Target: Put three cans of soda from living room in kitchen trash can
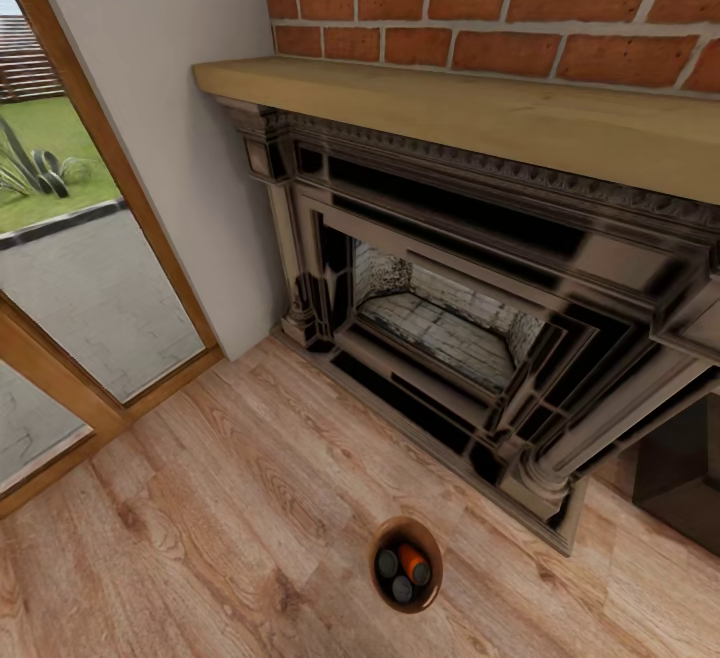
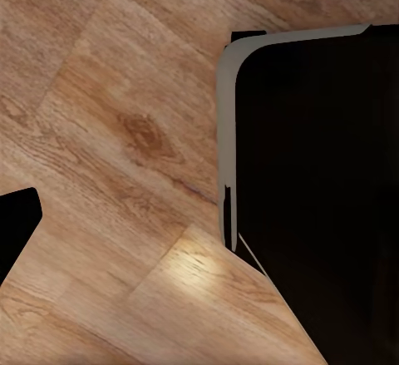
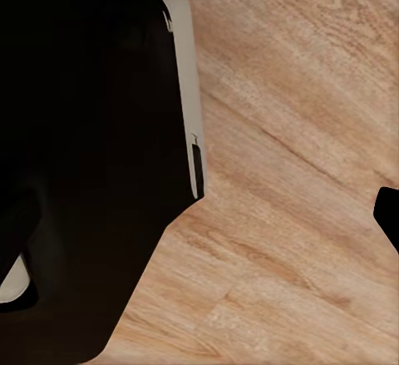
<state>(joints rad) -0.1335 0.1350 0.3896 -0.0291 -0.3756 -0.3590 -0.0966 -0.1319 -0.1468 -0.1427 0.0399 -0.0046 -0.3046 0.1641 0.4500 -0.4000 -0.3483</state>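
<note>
Three soda cans point(image 1: 402, 566) inside copper-brown trash can point(image 1: 380, 583) on plank floor point(image 1: 220, 498).

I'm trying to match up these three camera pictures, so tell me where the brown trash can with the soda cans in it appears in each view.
Head view: the trash can stands on the plank floor near the bottom edge, just right of centre, in front of the fireplace, with three soda cans inside.
Left wrist view: not in it.
Right wrist view: not in it.
Shared landmark: the plank floor.
</note>
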